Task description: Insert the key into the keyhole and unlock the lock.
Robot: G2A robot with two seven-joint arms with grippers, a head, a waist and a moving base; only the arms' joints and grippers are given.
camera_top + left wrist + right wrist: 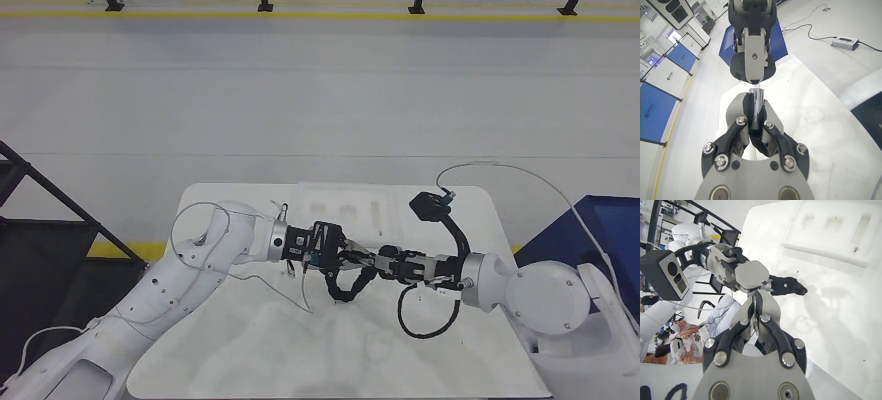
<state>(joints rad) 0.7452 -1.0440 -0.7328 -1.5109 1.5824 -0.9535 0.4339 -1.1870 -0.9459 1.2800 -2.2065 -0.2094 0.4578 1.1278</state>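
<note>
White round-cornered counter (300, 350) is seen under both arms, and a white foam tray (320, 195) with rectangular recesses is laid at its far edge. Above the counter's middle, a chrome cylinder lock (758, 100) is pinched by the left gripper (754, 106). A flat metal key (755, 311) is clamped in the right gripper (755, 302), with its tip inside the lock's keyhole.

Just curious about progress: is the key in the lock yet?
Not fully; how deep, cannot tell. The key meets the silver end of the lock, blade showing.
</note>
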